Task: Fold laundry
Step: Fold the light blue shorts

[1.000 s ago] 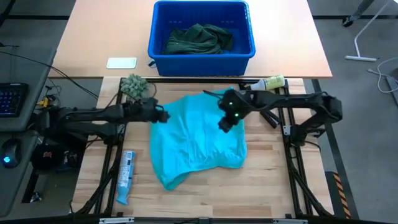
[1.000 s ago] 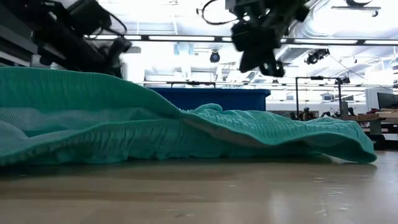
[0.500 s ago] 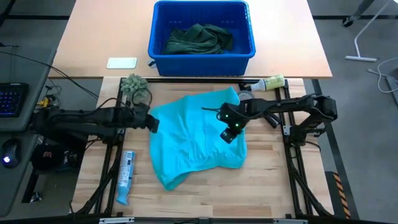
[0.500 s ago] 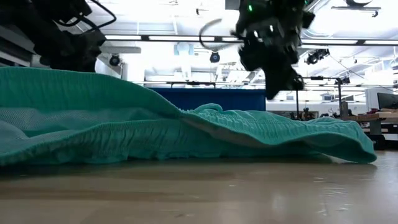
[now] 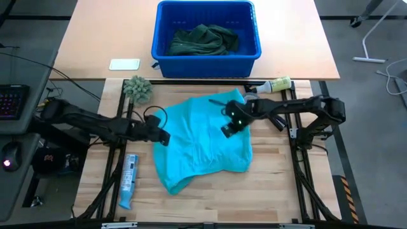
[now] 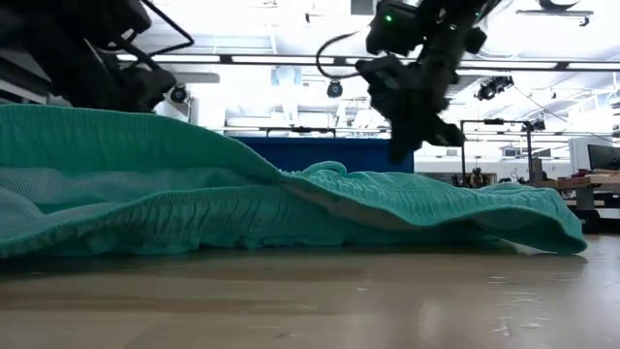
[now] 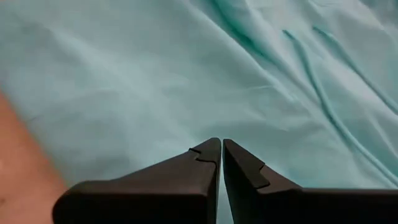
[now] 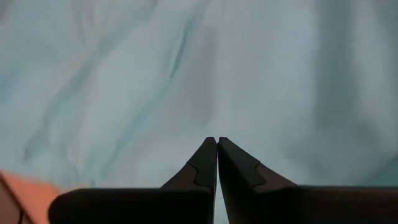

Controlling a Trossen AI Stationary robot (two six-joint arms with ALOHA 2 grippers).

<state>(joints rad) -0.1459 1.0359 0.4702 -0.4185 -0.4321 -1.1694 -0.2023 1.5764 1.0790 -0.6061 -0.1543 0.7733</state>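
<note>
From above, a pair of turquoise shorts (image 5: 202, 141) lies rumpled across the middle of the wooden table (image 5: 273, 184), while dark green clothes (image 5: 203, 39) sit heaped in a blue bin (image 5: 161, 49) on the far side. The left gripper (image 5: 163, 136) sits at the shorts' left edge, the right gripper (image 5: 227, 129) over their right half; a fuzzy grey-green ball (image 5: 137, 88) rests near the far-left corner, a bottle (image 5: 275, 84) at the far right and a blue tube (image 5: 128, 179) on the near left.

At table height, the shorts spread in soft ridges across the whole width, with the right gripper (image 6: 405, 145) hanging just above the cloth and the other arm dark at the upper left.

From the left wrist, the left gripper (image 7: 221, 152) shows its fingers pressed together with nothing between them, the shorts (image 7: 155, 81) directly below and bare table (image 7: 18, 168) at one side.

From the right wrist, the right gripper (image 8: 217, 146) is likewise closed and empty above smooth turquoise cloth (image 8: 205, 68).

With both sets of fingers closed, any descent now would likely just push or bunch the fabric rather than catch a hem. A drag by the left gripper could pull the shorts toward the table's left edge, and a pinch through both layers would spoil the fold.
</note>
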